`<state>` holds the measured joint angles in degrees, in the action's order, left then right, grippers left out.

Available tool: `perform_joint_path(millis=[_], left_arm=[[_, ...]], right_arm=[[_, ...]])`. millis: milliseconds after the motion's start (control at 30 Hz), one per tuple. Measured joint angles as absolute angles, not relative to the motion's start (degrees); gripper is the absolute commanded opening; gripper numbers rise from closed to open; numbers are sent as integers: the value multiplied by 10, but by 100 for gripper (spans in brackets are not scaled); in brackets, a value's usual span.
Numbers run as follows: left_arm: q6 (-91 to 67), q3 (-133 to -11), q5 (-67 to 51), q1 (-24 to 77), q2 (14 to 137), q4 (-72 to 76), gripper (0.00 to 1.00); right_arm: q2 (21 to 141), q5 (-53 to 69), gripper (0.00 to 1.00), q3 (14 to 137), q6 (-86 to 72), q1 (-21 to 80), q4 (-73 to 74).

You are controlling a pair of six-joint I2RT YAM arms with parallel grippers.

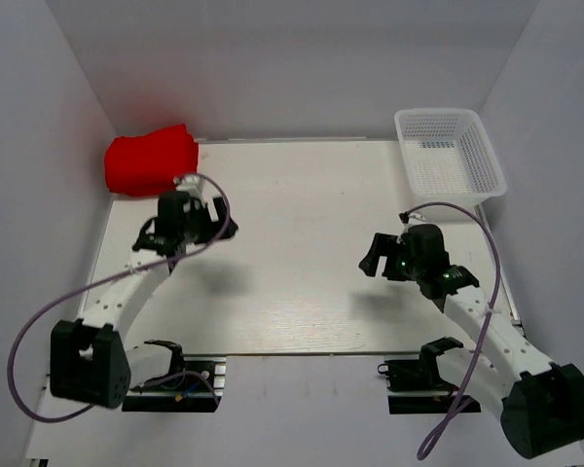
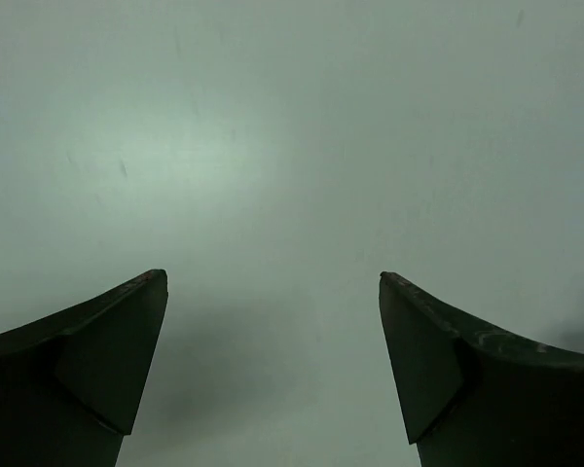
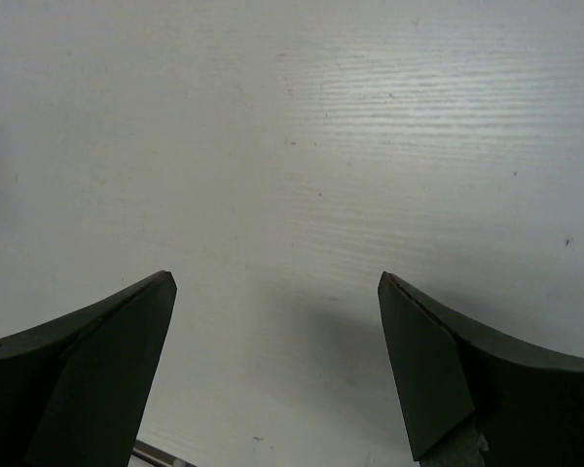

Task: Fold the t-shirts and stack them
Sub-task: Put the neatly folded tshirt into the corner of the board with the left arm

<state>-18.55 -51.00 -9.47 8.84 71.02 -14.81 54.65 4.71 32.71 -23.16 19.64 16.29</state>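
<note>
T-shirts [image 1: 151, 159] are in neither arm's grasp. The left fingers [image 2: 78, 370] stand wide apart with nothing between them and only a pale blank surface ahead. The right fingers [image 3: 78, 379] are spread just as wide over the bare wood grain of the desk [image 3: 370, 146].

Further out, the overhead view shows the left arm [image 1: 127, 292] hovering over the far left part of the desk and the right arm [image 1: 477, 321] over its right half, the two well apart. Just beyond the left arm, the red garments sit in one rounded mound at the far left corner. How many there are, and whether they are folded, cannot be told. A white mesh basket [image 1: 450, 151] stands at the far right corner.

The cloth looks light, soft and limp, so it will probably sag and drag its neighbours along when lifted. A sensible hold would be a pinch on an outer fold or hem at the near edge of the mound, not its middle.
</note>
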Motion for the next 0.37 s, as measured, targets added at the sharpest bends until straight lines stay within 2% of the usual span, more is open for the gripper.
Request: perform_joint_path(millis=[100, 167, 267, 367], left_arm=[[-213, -391, -82, 138, 619, -180, 100], [-224, -359, -66, 156, 556, -199, 100], [-234, -353, -37, 163, 496, -204, 100], [-239, -354, -12, 168, 486, -206, 100]], right_arm=[[489, 49, 90, 284, -241, 196, 164], [458, 50, 90, 255, -248, 196, 165], [433, 51, 90, 224, -256, 196, 168], [431, 51, 90, 219, -262, 196, 170]])
